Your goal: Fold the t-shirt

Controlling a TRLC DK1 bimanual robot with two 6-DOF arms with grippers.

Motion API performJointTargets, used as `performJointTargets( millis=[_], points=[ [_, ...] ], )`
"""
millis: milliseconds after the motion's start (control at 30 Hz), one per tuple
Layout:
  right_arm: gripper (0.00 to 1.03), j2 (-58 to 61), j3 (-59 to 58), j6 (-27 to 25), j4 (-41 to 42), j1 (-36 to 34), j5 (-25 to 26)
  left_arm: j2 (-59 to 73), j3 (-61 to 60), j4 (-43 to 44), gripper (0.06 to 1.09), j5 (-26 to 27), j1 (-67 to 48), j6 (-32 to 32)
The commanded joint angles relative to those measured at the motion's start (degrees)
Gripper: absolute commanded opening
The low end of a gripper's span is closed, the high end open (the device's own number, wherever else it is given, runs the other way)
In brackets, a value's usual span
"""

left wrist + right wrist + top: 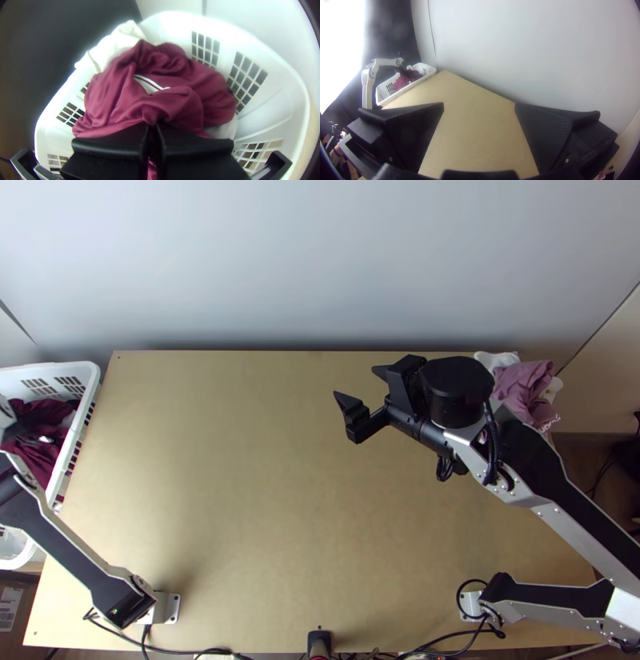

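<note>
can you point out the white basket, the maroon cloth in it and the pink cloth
White basket [273, 103]: left wrist view, bare inner wall
Maroon cloth [213, 90]: left wrist view, bunched part
Pink cloth [520, 388]: top view, middle of the bunch

Silver-grey links [560, 532], black joints [458, 390]
</note>
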Motion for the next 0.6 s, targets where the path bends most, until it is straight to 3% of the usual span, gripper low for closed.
performJointTargets(
  millis=[0, 200, 567],
  points=[
    [0.99, -0.2, -1.5, 0.0, 0.3, -0.5, 0.1, -10.7, 0.5, -5.6, 0.1, 5.7, 0.5, -3.0],
    [0.99, -0.3, -1.8, 0.2, 0.5, -0.5, 0.1, -21.0, 0.5, -12.3, 0.1, 8.8, -0.8, -3.0],
    [0.99, -2.9, -3.8, 0.2, 0.5, -1.1, 0.1, -36.1, 3.9, -15.7, 0.1, 9.6, -6.2, -2.7]
  ],
)
